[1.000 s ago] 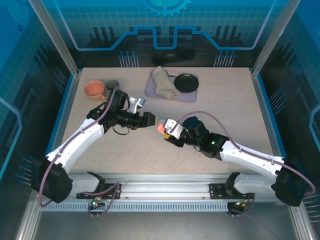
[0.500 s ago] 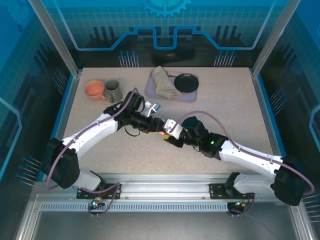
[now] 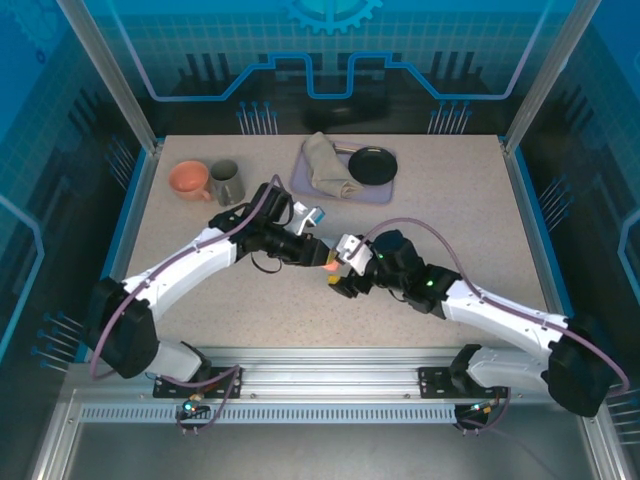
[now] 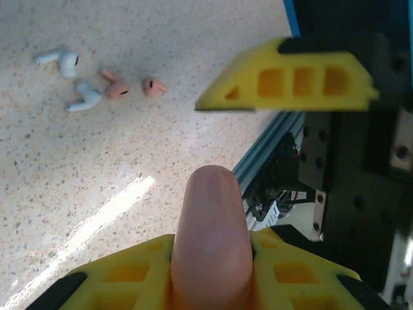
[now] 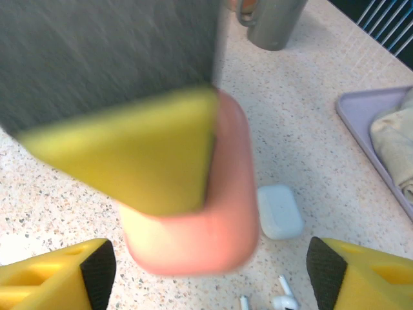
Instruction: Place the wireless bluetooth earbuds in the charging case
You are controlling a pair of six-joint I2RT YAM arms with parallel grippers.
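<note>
No text, label, brand or number can be read in any view. The one sign-like mark is a pale blue gear outline [image 3: 333,10] at the top of the blue back panel [image 3: 330,60], with a stepped line pattern below it. Any lettering on it is too small to tell.

Speckled table [image 3: 450,205], blue panelled walls [image 3: 420,50]
</note>
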